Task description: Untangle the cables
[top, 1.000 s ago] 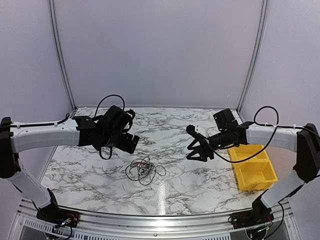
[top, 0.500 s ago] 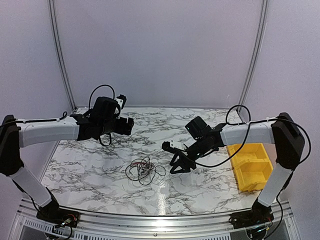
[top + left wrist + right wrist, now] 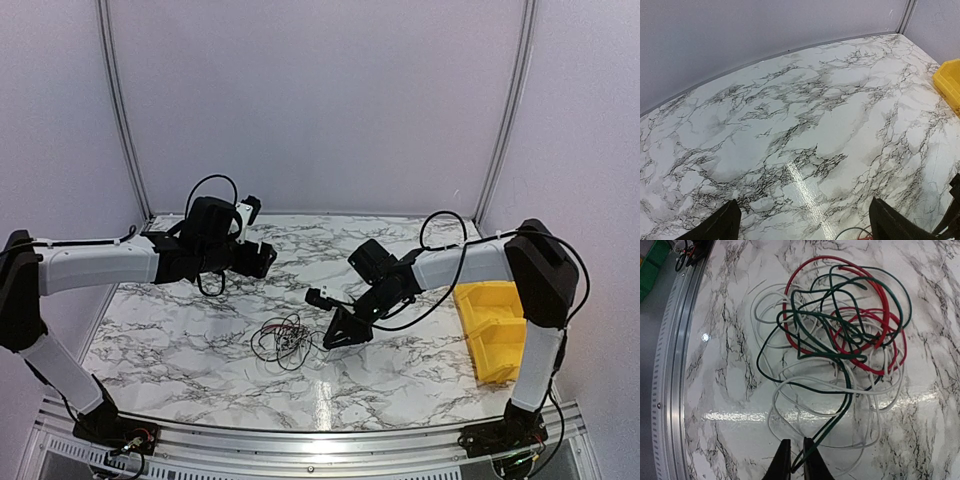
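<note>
Now a dark green cable (image 3: 847, 385) from the tangle (image 3: 840, 340) is pinched by the right hand (image 3: 796, 465); the left hand (image 3: 804, 202) is held wide open.

Left wrist: I see left gripper (image 3: 805, 215) fingers cut by bottom edge, yellow bin (image 3: 949, 82) cropped right | right wrist: right gripper (image 3: 793, 460) clipped, grip on green cable (image 3: 848, 390) unclear | top: cables (image 3: 290, 340) too small to separate

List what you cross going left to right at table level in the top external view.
Left arm's white forearm → cables → right tool → yellow bin. Left tool skipped: it overlaps the cables' span.
</note>
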Motion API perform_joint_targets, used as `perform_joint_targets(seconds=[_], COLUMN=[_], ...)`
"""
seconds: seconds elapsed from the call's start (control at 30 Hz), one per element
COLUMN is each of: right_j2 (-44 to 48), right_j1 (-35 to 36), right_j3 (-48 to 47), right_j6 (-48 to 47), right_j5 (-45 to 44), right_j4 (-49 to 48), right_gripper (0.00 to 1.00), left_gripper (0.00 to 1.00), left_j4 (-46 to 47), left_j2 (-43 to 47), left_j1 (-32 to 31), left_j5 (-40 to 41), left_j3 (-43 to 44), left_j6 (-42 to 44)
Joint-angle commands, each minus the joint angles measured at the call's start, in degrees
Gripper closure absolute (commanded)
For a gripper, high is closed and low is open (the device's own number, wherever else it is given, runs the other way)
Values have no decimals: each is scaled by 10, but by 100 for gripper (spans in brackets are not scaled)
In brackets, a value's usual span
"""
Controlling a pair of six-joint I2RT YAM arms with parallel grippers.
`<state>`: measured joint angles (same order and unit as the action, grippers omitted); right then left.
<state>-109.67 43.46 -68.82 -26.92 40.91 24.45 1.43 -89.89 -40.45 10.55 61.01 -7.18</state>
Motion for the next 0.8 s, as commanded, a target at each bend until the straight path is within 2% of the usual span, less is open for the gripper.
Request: perform_joint_targets(seconds=[0.0,0.03,0.2,0.33,0.43,0.57,0.77], right_j2=[-2,6,43,53,49,42,46], right_j1=[6,6,6,7,6,5,2], right_j3=[-30,-26,-19,-18,-17,-22,-27], right_j6=[26,26,32,36,43,49,52], right_j5=[-13,-18,-24,-16,-7,14,20], right_j4=[12,10,6,4,-2,1,1], right_gripper=[98,100,100,100,100,100,100], left_gripper=[9,9,14,15,15,14,15], left_j4=[3,3,11,160,222,261,349], left_j2=[20,23,40,111,134,110,33], left_j1=[-7,-16,-64,-106,-124,-154,-181], left_j5=[-3,-7,-46,-70,-69,-80,-33], left_j3=[8,4,-43,-184,-246,-269,-265], left_j6=[-3,-1,-36,-69,-86,-93,-135])
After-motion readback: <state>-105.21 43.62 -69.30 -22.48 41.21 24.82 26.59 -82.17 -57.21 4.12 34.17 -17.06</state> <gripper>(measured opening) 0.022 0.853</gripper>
